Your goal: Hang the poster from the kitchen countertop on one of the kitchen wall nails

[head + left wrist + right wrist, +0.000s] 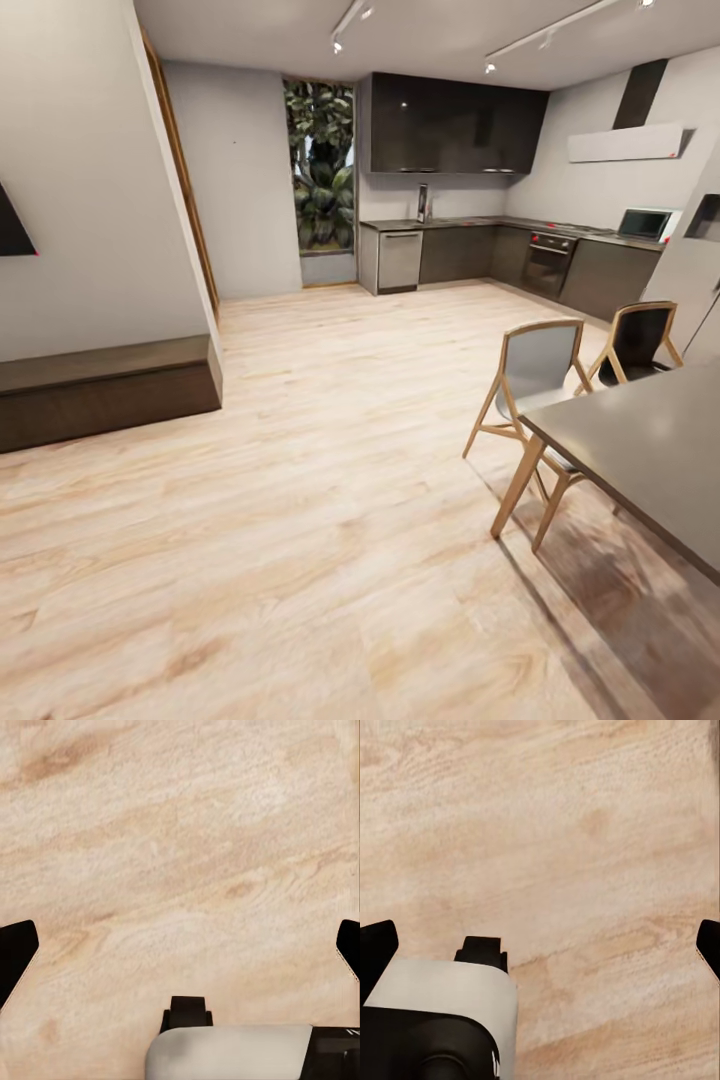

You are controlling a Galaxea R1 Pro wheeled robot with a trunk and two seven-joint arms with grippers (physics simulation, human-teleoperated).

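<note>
The kitchen countertop [470,222] runs along the far wall and round the right corner, on dark cabinets. From this distance I cannot make out the poster on it. A tiny dark speck [237,143] on the light grey wall left of the window may be one of the wall nails. In the left wrist view, my left gripper [180,952] is open over bare wood floor, its black fingertips [16,952] far apart. The right gripper [540,952] is likewise open above the floor, holding nothing.
A dark dining table [650,440] with two wooden chairs [535,375] stands close at the right. A low dark bench [100,390] and a wall corner jut in at the left. Wide wood floor [330,420] stretches between them towards the kitchen.
</note>
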